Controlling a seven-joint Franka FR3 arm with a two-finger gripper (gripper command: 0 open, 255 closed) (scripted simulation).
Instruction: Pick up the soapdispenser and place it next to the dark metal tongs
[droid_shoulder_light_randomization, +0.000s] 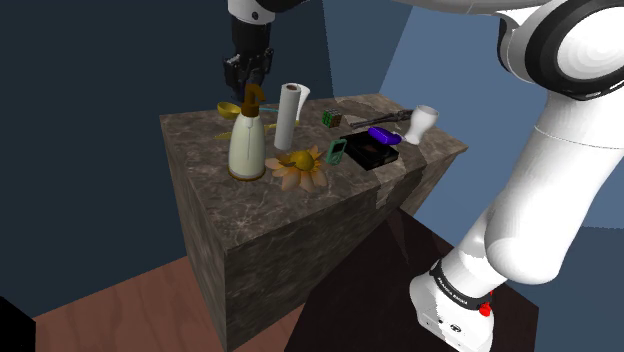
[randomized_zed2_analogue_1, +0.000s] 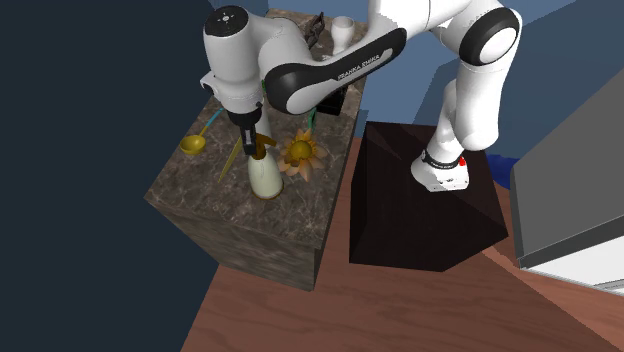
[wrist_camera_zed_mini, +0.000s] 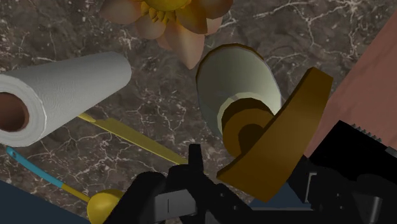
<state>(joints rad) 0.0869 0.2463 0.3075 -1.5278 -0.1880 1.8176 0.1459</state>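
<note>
Marbled counter (droid_shoulder_light_randomization: 205, 160) | gripper (droid_shoulder_light_randomization: 247, 73) above soap dispenser (droid_shoulder_light_randomization: 247, 140) | arm (randomized_zed2_analogue_1: 340, 70) lettering legible

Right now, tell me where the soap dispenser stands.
In the shoulder view the soap dispenser stands upright toward the left end of the marbled counter, with the flower just to its right and the paper roll behind it.

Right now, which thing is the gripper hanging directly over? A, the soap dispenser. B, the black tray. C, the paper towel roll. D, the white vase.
A: in the second exterior view the gripper hangs just above the brown top of the cream soap dispenser, and the wrist view looks straight down onto it from close by.
</note>
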